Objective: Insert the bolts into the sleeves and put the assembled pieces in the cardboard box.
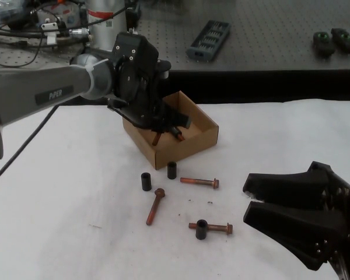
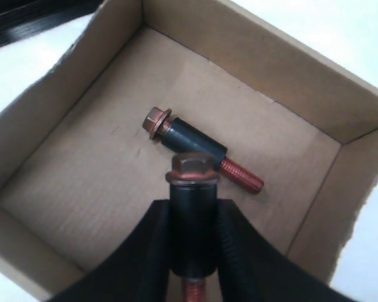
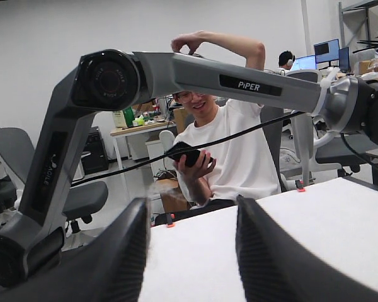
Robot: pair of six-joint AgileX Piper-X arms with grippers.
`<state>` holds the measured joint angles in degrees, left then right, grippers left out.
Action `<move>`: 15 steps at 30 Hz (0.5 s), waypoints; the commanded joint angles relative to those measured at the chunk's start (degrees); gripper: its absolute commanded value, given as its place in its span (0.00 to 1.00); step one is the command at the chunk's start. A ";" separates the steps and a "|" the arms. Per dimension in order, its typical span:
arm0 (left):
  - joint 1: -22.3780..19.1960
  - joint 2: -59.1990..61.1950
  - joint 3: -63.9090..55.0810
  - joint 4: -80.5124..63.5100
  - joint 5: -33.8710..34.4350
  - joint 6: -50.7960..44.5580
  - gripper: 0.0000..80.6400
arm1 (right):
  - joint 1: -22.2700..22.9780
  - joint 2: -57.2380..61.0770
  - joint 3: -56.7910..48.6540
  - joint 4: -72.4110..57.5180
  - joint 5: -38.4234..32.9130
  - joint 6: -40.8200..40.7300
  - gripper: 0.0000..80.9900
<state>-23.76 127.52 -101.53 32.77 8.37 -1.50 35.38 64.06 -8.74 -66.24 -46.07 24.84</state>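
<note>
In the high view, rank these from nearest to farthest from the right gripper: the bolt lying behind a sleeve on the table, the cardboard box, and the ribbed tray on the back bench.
1. Bolt: close by the right gripper, just to its left.
2. Cardboard box: farther back, mid-table and to the left.
3. Ribbed tray: farthest, on the rear bench.

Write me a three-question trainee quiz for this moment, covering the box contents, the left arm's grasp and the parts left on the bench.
1. True or false: one assembled piece already lies inside the cardboard box.
2. What is between the fingers of the left gripper? A: a bare bolt. B: a bolt in a sleeve. C: nothing.
3. Fill in: ___ empty sleeves stand upright on the bench.

Key: 1 true; 2 B; 3 three.
</note>
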 commanded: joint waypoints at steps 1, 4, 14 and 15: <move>-0.08 -1.06 -0.76 0.53 -0.36 0.21 0.04 | 0.13 -0.44 -0.07 -0.52 0.12 -0.03 0.42; -0.08 -1.06 -0.76 0.59 -0.36 -1.23 0.19 | 0.13 -0.44 -0.07 -0.52 0.12 -0.03 0.42; -0.08 -2.12 -0.76 0.59 0.00 -2.39 0.65 | 0.02 -0.44 -0.07 0.54 0.12 -0.71 0.42; -0.08 -2.70 -0.76 0.59 -0.01 -2.40 0.64 | -0.09 -0.44 -0.07 1.06 0.52 -1.62 0.42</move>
<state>-23.76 127.52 -101.53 33.74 8.37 -3.04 35.38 64.06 -8.74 -65.36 -45.68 23.99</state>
